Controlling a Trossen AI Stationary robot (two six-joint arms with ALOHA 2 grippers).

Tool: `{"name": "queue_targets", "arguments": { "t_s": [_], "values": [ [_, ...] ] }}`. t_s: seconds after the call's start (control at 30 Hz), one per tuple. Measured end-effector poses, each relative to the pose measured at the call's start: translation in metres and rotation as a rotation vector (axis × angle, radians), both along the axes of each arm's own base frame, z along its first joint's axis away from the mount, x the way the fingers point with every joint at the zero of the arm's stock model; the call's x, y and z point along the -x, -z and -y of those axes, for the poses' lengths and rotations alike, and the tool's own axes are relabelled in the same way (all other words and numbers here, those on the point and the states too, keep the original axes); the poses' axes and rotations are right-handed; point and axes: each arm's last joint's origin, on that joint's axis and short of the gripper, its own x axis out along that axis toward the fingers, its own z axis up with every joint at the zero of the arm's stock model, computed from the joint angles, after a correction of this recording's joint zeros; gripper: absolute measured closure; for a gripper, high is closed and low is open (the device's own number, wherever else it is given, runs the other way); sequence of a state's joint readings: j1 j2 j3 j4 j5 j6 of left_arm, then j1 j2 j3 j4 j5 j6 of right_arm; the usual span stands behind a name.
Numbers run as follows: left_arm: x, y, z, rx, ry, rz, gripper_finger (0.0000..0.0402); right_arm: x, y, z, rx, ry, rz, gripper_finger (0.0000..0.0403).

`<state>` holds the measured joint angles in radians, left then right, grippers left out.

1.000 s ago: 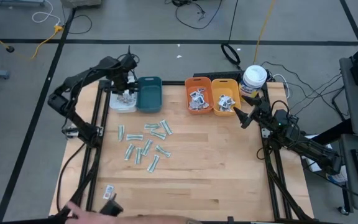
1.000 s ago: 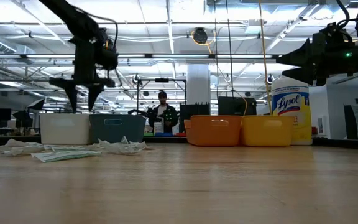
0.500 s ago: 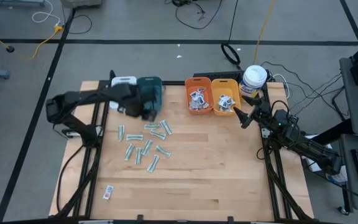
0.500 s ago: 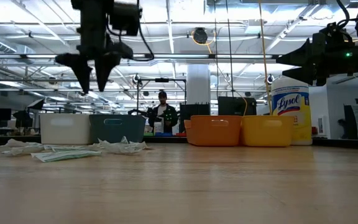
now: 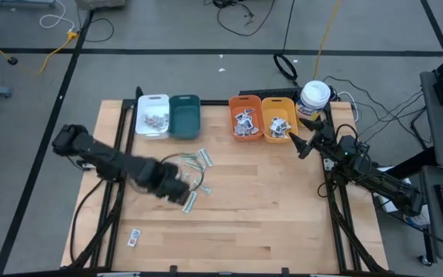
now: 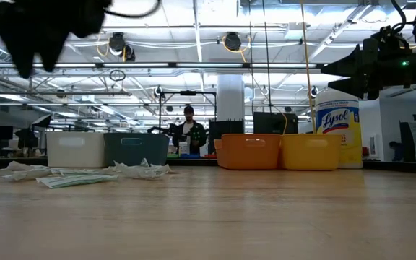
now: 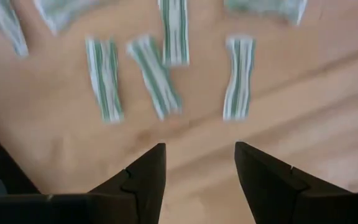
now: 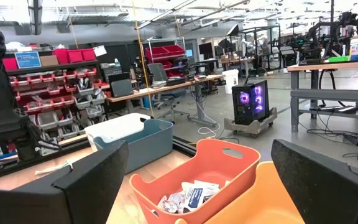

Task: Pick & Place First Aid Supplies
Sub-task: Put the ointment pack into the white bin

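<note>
- The left gripper (image 7: 197, 171) is seen above the table (image 5: 283, 223), over the scatter of pale-green strips (image 5: 194, 159) in the left half; its fingers (image 7: 143, 177) are spread with bare wood between them, and nothing is pinched.
- Four strips are shown just ahead of those fingers in the left wrist view (all lying flat, apart from the gripper).
- One small packet with red print (image 5: 134, 237) is found alone near the front-left corner of the table.
- A white bin (image 5: 151, 115) holding a few small packets is placed at the back edge, left of centre, touching a teal bin (image 5: 184, 115).
- An orange bin (image 5: 244, 117) and a yellow bin (image 5: 278, 117) are set side by side at the back edge, each holding white packets with dark print (image 5: 244, 123).
- A white canister (image 5: 314, 98) with a yellow label is stood at the back-right corner.
- The right gripper (image 5: 294, 143) is held just in front of the yellow bin, fingers spread wide and empty.
</note>
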<state>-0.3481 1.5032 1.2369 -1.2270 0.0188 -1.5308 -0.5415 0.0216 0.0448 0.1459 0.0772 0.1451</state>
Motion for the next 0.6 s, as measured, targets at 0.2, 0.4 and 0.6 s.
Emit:
{"name": "queue_targets", "arguments": {
  "t_s": [0.2,0.4,0.6],
  "values": [
    [0.024,0.000,0.049,0.014,-0.029,-0.011,0.0207,0.000,0.000,0.000,0.000,0.000,0.000,0.0011],
    [0.048,0.000,0.081,0.029,-0.050,-0.026,0.0198,0.000,0.000,0.000,0.000,0.000,0.000,0.0011],
    [0.070,0.000,0.105,0.042,-0.074,-0.031,0.0205,0.000,0.000,0.000,0.000,0.000,0.000,0.0011]
  ]
}}
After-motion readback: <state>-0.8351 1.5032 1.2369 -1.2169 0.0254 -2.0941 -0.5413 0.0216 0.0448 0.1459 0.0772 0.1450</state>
